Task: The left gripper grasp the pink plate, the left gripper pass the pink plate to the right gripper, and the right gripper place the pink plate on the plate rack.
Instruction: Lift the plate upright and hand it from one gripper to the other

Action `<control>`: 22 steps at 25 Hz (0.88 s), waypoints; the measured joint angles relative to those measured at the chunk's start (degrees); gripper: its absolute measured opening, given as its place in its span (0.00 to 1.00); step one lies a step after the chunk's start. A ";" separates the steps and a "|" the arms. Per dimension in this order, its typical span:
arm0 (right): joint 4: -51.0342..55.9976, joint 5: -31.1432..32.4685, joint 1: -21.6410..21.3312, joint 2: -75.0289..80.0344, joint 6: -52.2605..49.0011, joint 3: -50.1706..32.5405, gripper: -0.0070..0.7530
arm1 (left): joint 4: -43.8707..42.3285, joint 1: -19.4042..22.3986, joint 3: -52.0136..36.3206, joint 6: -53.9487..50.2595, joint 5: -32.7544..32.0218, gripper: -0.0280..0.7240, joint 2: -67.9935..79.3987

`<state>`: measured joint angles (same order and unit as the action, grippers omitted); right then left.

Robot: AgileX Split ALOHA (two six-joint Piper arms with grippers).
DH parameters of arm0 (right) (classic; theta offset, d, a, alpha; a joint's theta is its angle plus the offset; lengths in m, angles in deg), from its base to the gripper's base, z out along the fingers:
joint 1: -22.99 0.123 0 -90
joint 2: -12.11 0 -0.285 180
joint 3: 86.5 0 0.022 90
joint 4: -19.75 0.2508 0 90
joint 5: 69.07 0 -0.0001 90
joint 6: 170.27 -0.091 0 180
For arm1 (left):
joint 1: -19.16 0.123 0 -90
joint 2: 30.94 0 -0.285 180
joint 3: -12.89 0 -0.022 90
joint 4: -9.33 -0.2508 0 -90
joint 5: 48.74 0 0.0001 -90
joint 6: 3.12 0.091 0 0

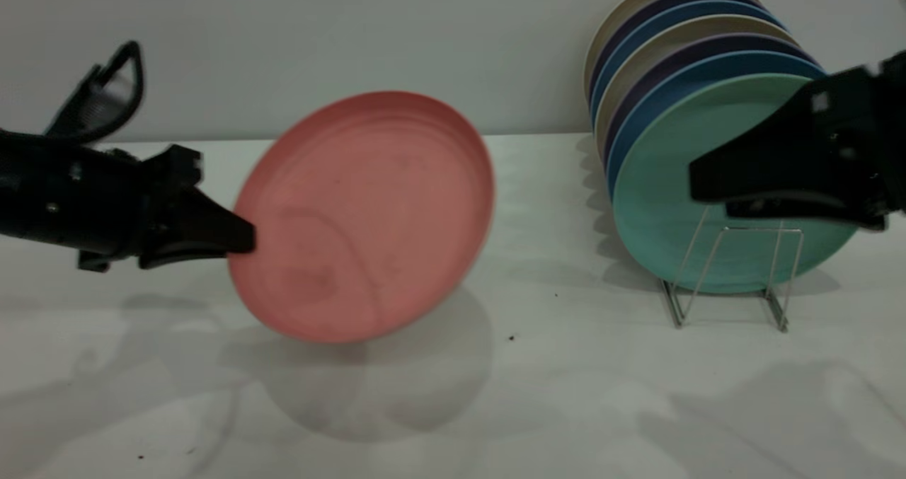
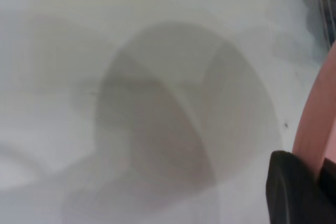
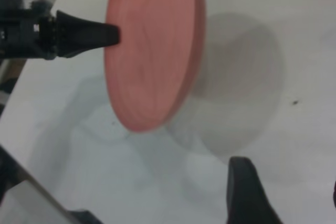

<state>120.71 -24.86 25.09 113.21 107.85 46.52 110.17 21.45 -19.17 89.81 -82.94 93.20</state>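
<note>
Two grippers in view, one plate in the air. Near edge of the white table (image 1: 453,408) carries only shadows and a few dark specks. Left gripper (image 1: 244,238) comes in from the table's left side, jaws clamped on the left rim of the pink plate (image 1: 364,214). Plate is lifted clear of the table, tilted, face toward the exterior camera, its shadow on the surface below it. Plate sits over the middle of the table, left of the rack, well apart from it. Left wrist view shows the pink rim (image 2: 315,129) pinched at the jaw. Right wrist view shows the plate (image 3: 155,45) at a slant with the left gripper (image 3: 113,35) on its rim.

Right gripper (image 1: 697,178) hangs at the table's right side, in front of the stacked plates, holding nothing, apart from the pink plate; its jaws are part open.

Plate rack (image 1: 729,274) stands toward the far right of the table, wire loops at its front free. Teal plate (image 1: 658,203) leans frontmost in it, with blue, purple and beige plates (image 1: 637,33) upright behind, near the back wall.
</note>
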 joint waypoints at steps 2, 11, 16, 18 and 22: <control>0.30 1.53 0.00 2.90 0.67 1.15 0.56 | 0.00 -1.72 0.00 -0.51 -0.13 0.06 -0.16; 0.45 4.79 3.25 8.96 1.09 6.12 0.56 | -0.22 -8.14 2.45 -2.50 -0.17 0.06 -0.33; 0.45 0.67 7.62 8.96 0.79 8.97 0.56 | -0.22 -10.47 4.48 -3.76 -0.17 0.06 -0.33; 0.45 -0.56 8.07 8.96 0.42 9.92 0.56 | -0.22 -10.67 4.55 -3.96 -0.44 0.05 -0.33; 0.45 -1.89 8.14 8.96 -0.33 11.01 0.56 | -0.22 -10.67 4.59 -4.26 -1.72 0.05 -0.33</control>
<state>121.17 -26.74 33.23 122.18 107.52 57.53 109.94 10.78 -14.58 85.55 -84.66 92.87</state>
